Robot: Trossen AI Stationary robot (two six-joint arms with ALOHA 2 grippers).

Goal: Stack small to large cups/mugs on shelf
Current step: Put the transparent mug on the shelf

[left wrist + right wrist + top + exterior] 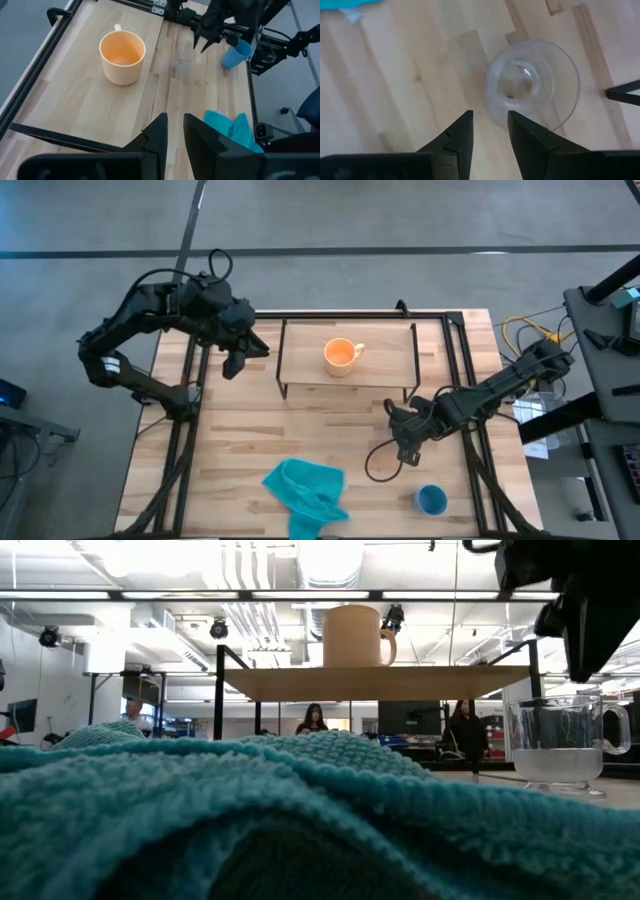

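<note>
The orange mug (pixel 342 356) stands upright on the shelf (pixel 300 370), near its middle. The tiny clear glass cup (pixel 532 82) stands upright on the tabletop in front of the shelf's right end, also in the low view (pixel 565 745). The blue cup (pixel 431 500) stands near the table's near right corner. My right gripper (pixel 490 127) hovers just above the glass cup, pointing down, open by a narrow gap, and is apart from the cup in the low view (pixel 590 630). My left gripper (pixel 243 358) waits above the shelf's left end, open by a narrow gap.
A teal cloth (pixel 305 490) lies bunched at the table's near edge, filling the foreground of the low view (pixel 250 820). A black cable loop (pixel 378 462) lies beside the right gripper. The shelf's thin black legs (pixel 283 385) stand on the tabletop. People show in the room behind.
</note>
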